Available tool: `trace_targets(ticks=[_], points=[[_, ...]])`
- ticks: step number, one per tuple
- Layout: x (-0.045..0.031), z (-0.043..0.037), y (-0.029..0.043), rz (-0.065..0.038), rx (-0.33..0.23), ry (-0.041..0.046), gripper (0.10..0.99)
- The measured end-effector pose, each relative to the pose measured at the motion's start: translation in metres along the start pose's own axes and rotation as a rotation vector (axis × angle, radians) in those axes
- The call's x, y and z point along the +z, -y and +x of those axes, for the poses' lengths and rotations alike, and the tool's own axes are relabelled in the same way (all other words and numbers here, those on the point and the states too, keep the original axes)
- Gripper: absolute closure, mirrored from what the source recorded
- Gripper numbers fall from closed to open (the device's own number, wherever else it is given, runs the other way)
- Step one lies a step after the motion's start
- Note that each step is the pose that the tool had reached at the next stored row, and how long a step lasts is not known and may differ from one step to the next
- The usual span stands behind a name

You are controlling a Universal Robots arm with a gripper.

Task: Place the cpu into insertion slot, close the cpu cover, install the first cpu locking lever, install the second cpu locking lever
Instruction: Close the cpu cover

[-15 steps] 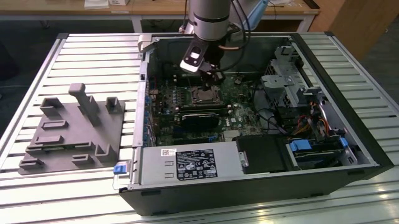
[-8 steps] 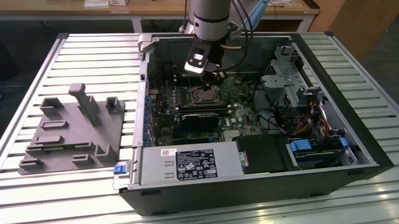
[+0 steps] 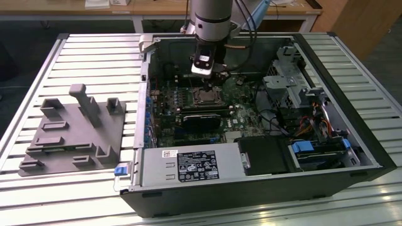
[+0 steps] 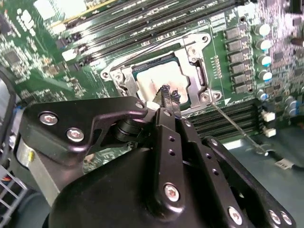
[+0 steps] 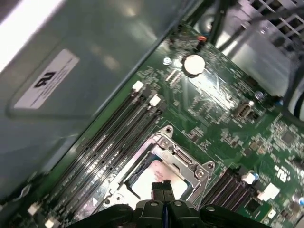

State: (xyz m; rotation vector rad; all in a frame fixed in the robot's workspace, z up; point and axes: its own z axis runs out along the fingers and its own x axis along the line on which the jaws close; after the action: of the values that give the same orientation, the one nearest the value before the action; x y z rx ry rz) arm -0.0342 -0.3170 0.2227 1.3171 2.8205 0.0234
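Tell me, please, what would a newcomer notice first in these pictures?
The arm reaching into the open computer case stands out in the exterior view. In both wrist views, its shut fingers hang over the silvery cpu, which the grey cover frames.

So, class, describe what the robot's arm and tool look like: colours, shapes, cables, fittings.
The arm is a silver-grey cylinder with a darker band; dark cables run beside it. The tool is black, with two slim fingers and angular plates dotted with silver screws.
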Motion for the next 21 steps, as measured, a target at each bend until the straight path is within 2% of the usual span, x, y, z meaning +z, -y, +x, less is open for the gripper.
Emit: trace_targets(ticks=[21], points=[[0.0006,0.0000,0.0000,-0.007,-0.383,-0.0099,0.980]])
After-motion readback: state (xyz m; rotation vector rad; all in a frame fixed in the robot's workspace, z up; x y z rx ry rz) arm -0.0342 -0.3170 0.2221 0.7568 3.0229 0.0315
